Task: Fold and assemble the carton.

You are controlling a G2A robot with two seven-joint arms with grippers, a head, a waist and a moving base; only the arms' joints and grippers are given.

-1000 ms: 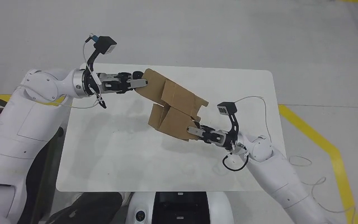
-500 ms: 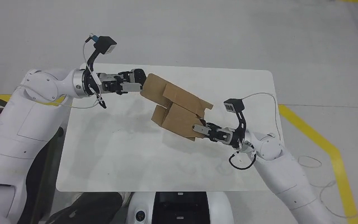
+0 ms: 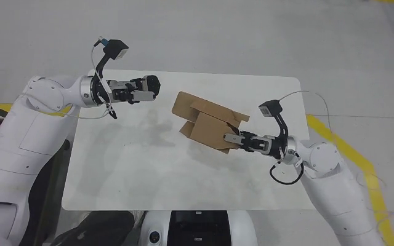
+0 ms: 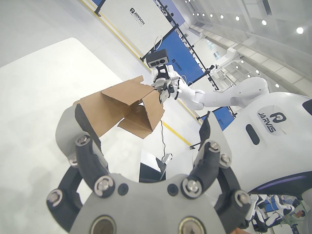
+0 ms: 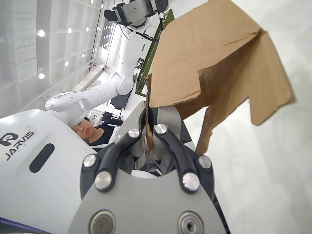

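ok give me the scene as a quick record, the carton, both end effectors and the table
held item: brown corrugated cardboard carton, partly folded, flaps loose, over the table's middle
right end effector: shut on an edge of the carton
left end effector: open, holding nothing, apart from the carton
surface: white rounded-corner table
task state: carton not yet assembled

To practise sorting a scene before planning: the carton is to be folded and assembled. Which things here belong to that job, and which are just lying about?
Belongs to the job:
- carton, partly folded
- right gripper, shut on one edge of it
- left gripper, open, apart from the carton

Just there:
- table, under the work
- yellow floor line, beside the table
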